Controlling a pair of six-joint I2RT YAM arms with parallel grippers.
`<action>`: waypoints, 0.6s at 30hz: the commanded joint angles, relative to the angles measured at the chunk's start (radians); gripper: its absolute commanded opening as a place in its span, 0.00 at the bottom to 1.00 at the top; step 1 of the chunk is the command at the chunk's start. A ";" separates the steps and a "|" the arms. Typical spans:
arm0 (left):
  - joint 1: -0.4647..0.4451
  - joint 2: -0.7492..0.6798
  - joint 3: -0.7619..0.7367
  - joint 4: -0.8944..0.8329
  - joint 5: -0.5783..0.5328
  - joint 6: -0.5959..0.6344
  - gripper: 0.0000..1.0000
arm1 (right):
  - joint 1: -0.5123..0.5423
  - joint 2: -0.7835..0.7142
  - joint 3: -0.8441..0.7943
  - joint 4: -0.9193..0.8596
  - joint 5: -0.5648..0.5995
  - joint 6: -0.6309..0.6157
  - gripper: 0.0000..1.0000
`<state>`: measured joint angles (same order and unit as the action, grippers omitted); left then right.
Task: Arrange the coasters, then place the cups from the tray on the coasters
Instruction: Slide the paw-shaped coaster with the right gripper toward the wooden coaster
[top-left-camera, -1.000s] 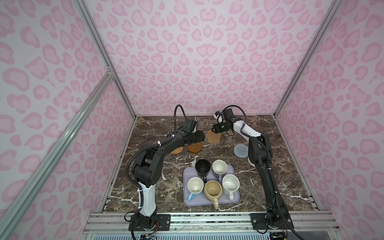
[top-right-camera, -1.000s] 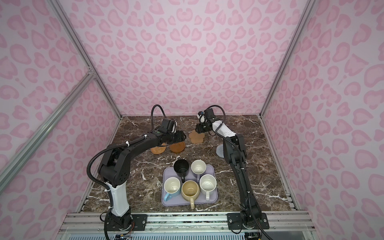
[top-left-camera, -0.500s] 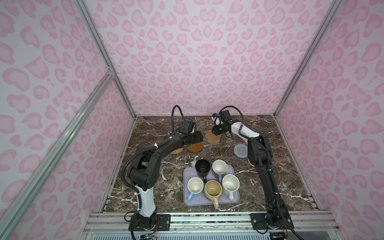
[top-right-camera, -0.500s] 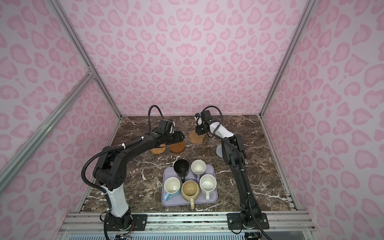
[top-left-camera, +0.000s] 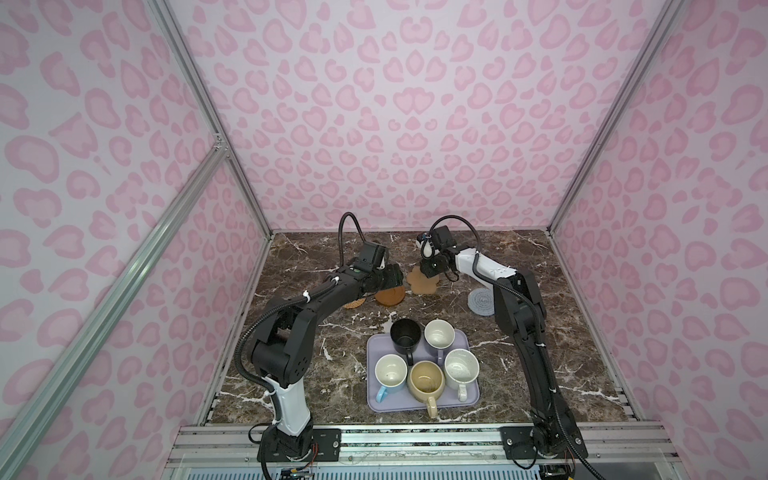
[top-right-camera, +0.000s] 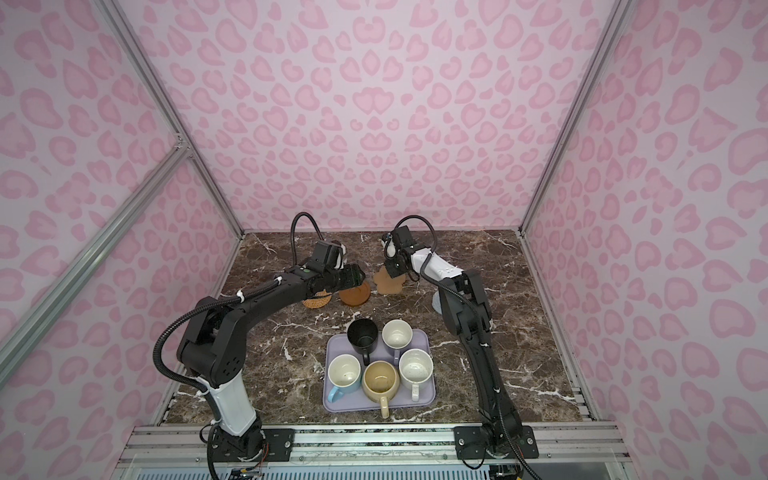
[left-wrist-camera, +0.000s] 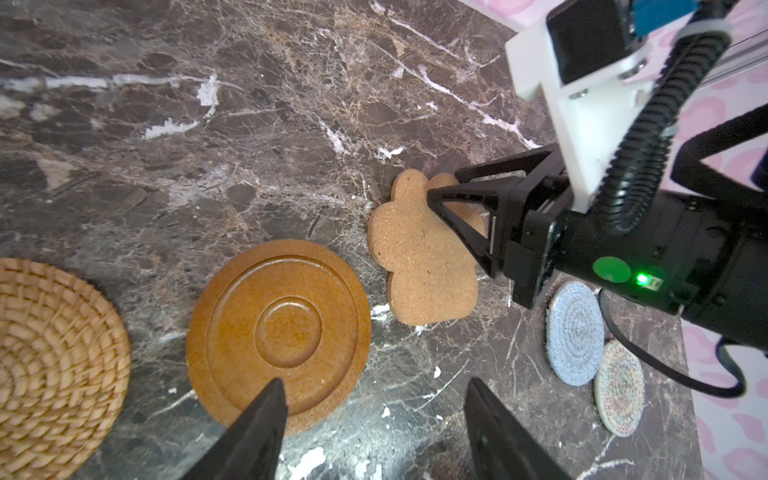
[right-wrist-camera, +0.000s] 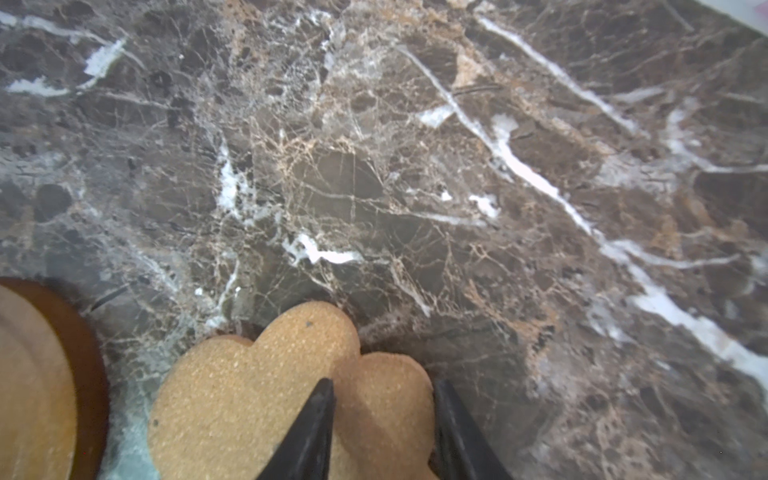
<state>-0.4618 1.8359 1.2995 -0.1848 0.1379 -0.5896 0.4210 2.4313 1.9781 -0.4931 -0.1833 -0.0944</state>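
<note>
— Cork-tan and paw-shaped, the paw coaster lies on the marble table, far back near the middle. How do we read the right arm?

— We see it stretched long and low from its base, with the wrist dipped. The right gripper sits at the coaster's lobed end. Its fingers stand narrowly apart, one over the cork and one at a lobe's edge. Whether they truly pinch it we cannot tell.

— And the left?

— The elbow is raised and the forearm reaches inward. The left gripper hangs spread wide, holding nothing, over the near edge of the dark brown coaster.

— What do we lose?

— In both top views the left arm covers most of the rattan coaster, and the right arm cuts across the grey-blue coaster. The cream coaster we find only from the left wrist. The five cups stand on the tray toward the front.
</note>
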 joint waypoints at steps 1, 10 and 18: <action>0.003 -0.022 -0.015 0.029 -0.002 -0.001 0.70 | 0.013 0.008 -0.027 -0.217 0.043 -0.031 0.39; 0.005 -0.043 -0.055 0.059 0.011 -0.009 0.70 | 0.028 -0.038 -0.080 -0.228 0.078 -0.053 0.38; 0.005 -0.058 -0.078 0.081 0.031 -0.022 0.70 | 0.030 -0.065 -0.122 -0.188 0.052 -0.054 0.39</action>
<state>-0.4576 1.7947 1.2270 -0.1513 0.1547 -0.6010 0.4488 2.3558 1.8847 -0.5426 -0.1360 -0.1265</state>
